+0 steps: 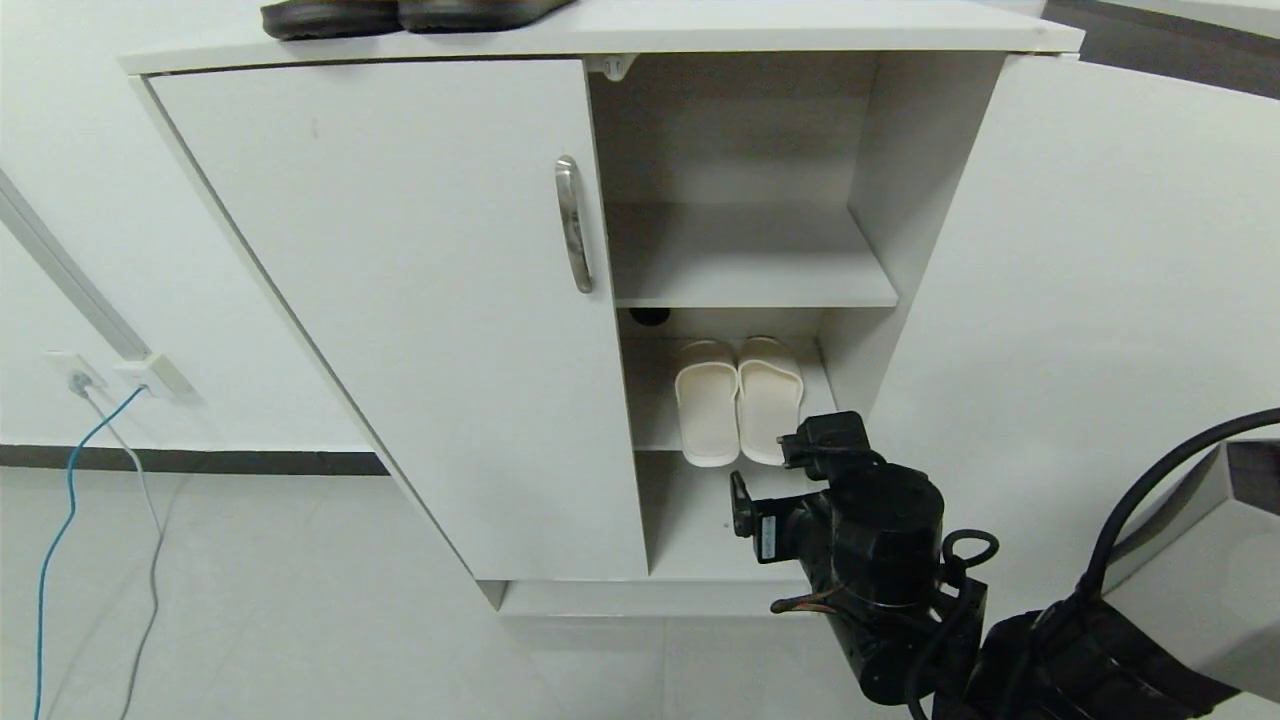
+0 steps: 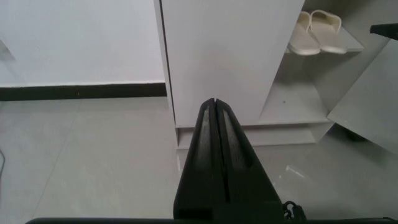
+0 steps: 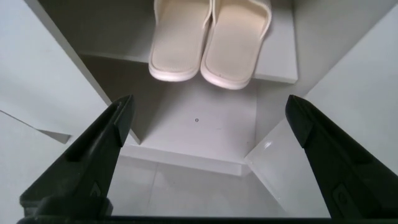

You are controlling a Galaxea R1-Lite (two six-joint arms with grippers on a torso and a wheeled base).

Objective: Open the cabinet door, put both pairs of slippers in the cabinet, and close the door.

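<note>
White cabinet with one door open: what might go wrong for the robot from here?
The pair of dark slippers lies near the front edge on top of the white cabinet; a clumsy grab could push it off. The cream foam slippers overhang the middle shelf, and the open right gripper close by could knock them out.

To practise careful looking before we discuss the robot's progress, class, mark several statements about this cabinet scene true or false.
1. The white slippers lie in the middle compartment of the cabinet. True.
2. The dark slippers are inside the cabinet. False: they sit on its top.
3. The right tool grips a slipper. False: it is open and empty.
4. The left tool is shut. True.
5. Both doors are closed. False: the right door stands open.
</note>
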